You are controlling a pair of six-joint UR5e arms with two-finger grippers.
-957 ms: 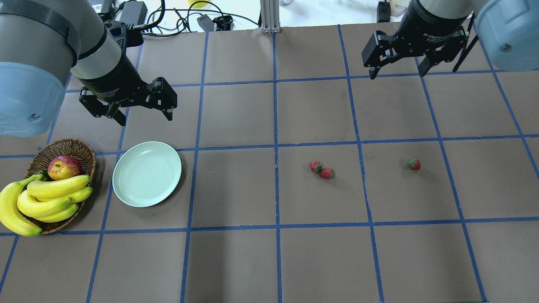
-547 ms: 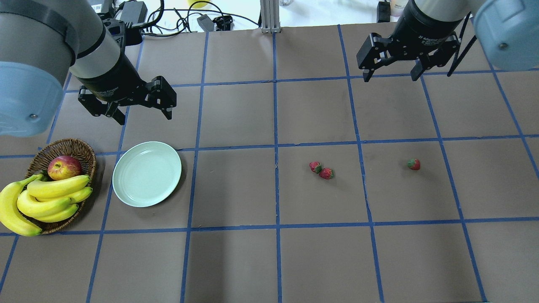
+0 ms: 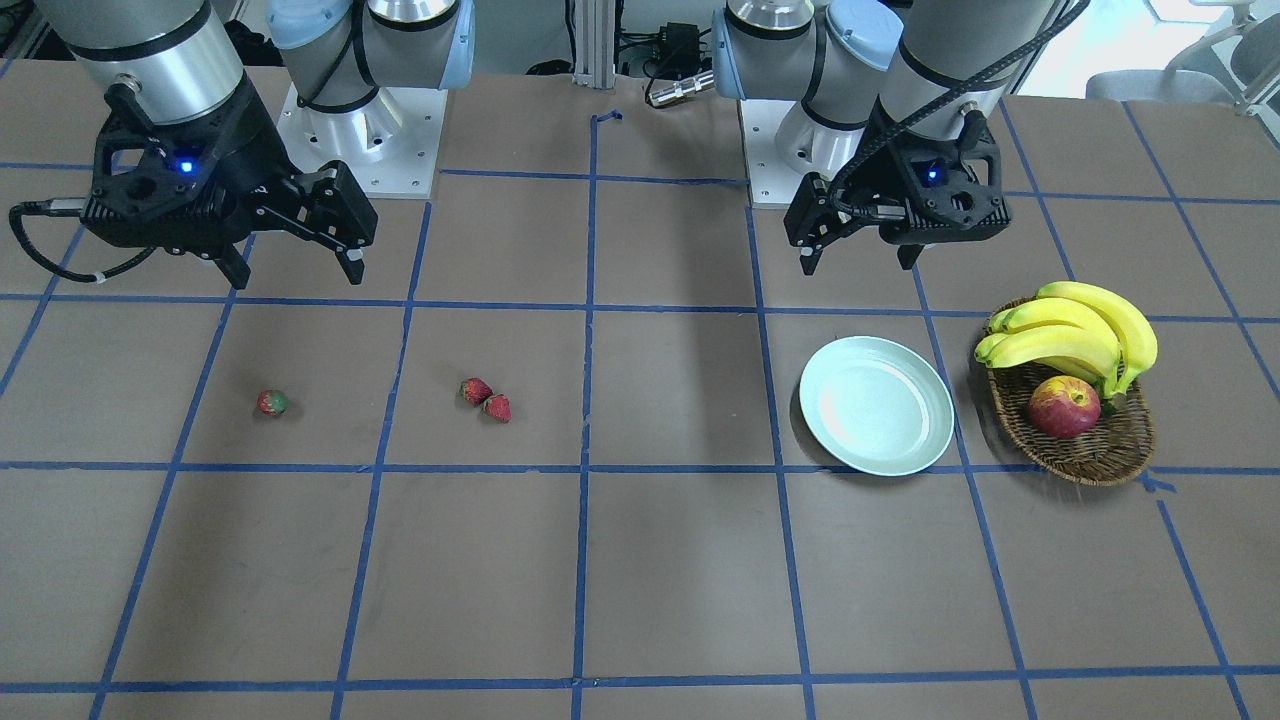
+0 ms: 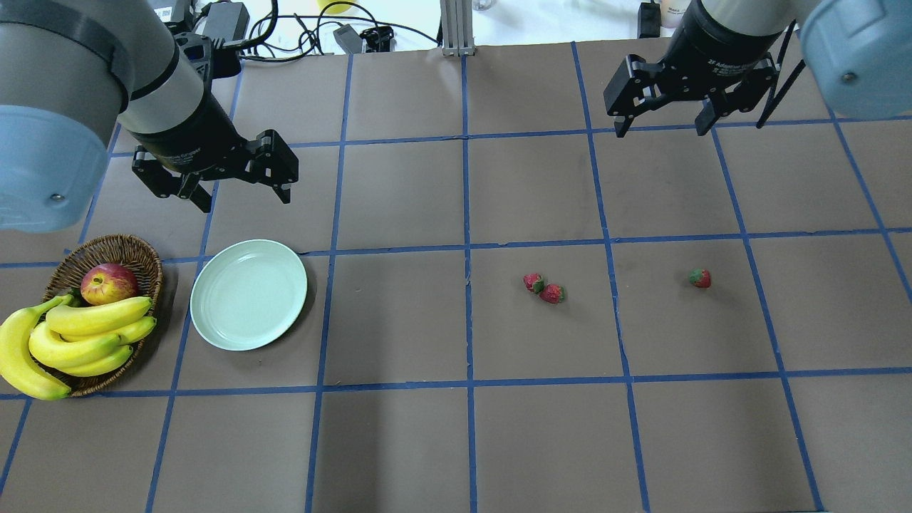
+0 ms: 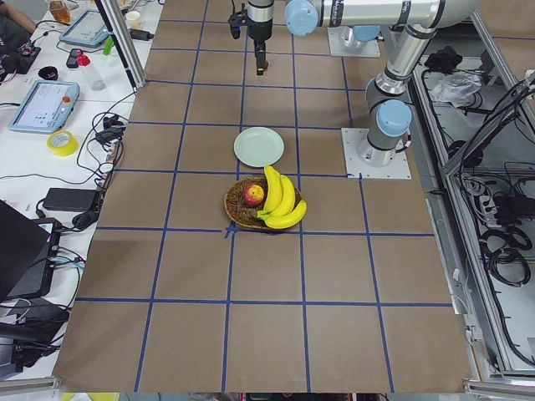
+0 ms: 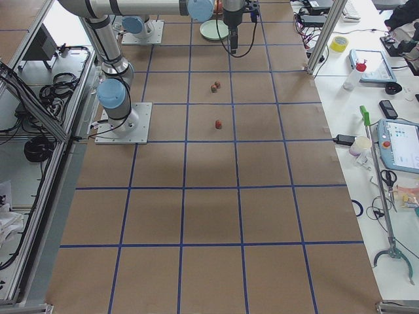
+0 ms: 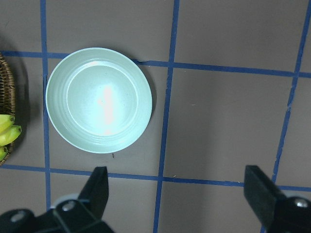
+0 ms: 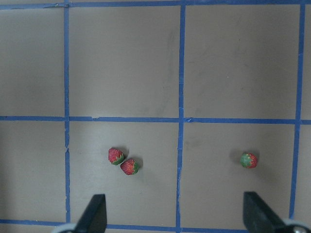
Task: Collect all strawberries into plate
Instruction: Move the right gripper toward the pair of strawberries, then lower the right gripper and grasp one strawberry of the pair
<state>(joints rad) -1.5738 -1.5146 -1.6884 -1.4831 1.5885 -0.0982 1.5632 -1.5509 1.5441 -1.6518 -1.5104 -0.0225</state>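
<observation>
Three strawberries lie on the brown table: two touching each other near the middle, and a single strawberry further to the right. The pale mint plate rests empty at the left. My left gripper hovers open above the table just behind the plate. High over the back right squares, my right gripper is open, well away from the strawberries.
A wicker basket holding bananas and an apple stands left of the plate. Cables and small devices lie beyond the table's far edge.
The right gripper has moved a little down and slightly left. The left gripper has hardly shifted. Strawberries and plate stay where they were.
</observation>
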